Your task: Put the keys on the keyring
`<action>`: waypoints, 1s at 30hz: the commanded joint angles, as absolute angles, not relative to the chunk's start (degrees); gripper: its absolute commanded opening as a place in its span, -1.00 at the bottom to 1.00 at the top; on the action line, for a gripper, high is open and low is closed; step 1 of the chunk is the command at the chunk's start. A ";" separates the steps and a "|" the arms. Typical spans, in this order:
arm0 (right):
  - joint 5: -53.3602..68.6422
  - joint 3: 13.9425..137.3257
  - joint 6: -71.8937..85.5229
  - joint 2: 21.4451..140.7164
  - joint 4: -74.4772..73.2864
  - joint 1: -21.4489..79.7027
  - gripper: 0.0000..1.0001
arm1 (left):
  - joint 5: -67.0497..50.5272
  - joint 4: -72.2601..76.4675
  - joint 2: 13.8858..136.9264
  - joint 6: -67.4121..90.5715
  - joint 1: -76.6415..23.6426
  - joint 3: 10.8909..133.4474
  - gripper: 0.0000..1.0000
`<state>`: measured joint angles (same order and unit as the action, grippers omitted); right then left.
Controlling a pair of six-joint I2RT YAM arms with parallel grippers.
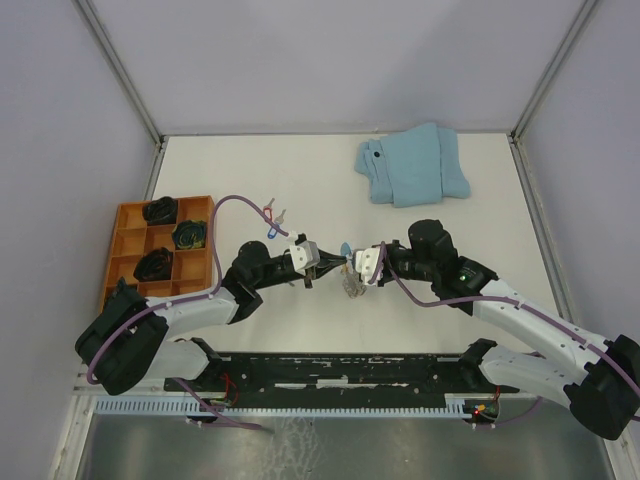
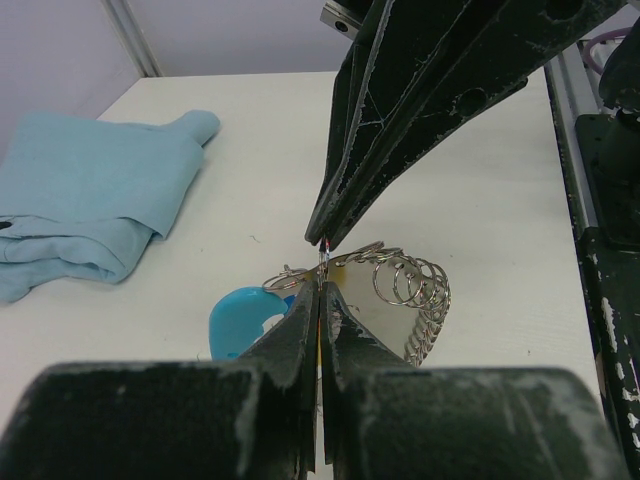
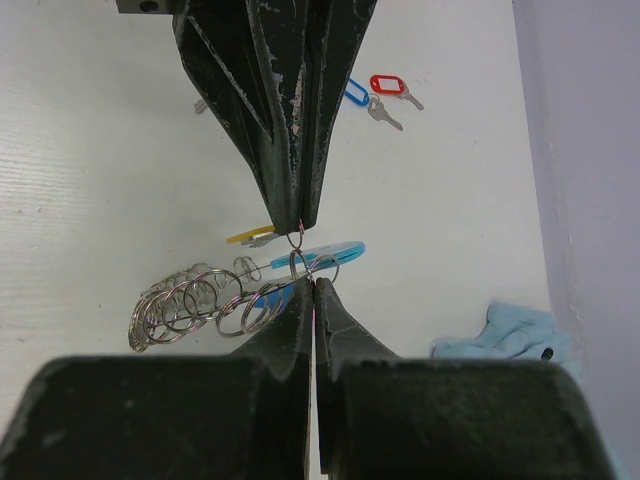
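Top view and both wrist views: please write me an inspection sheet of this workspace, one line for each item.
Surface: white table, no spill seen.
Job's things: keyring at centre, by the tips; two keys with red and blue tags, loose and apart from it; yellow tag beside it.
Clutter: folded cloth far right; orange tray left, dark items in three compartments.
Grippers: left gripper and right gripper shut, tip to tip at small wire loops; what each pinches is unclear.
Cables: purple cable loops over the left arm; another runs along the right.
Surroundings: grey walls, metal frame posts.

Keyring (image 1: 352,285) centre; cloth (image 1: 415,165) behind; tray (image 1: 128,240) left
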<state>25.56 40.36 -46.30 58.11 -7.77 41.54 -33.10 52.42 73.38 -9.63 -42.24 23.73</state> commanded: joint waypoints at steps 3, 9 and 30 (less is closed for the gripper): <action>25.34 40.78 -45.48 56.87 -4.14 41.75 -0.99 | -33.90 55.46 72.58 -7.74 -42.36 24.98 -0.95; 25.15 40.78 -45.31 56.81 -4.16 41.78 -0.99 | -34.60 55.55 73.12 -7.39 -42.29 25.39 -0.95; 25.22 40.69 -44.99 56.82 -4.19 41.82 -0.99 | -35.17 55.63 73.70 -6.85 -42.33 25.88 -0.95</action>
<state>25.34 40.36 -45.67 58.11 -7.75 41.54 -34.81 52.45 73.52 -9.21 -42.24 23.75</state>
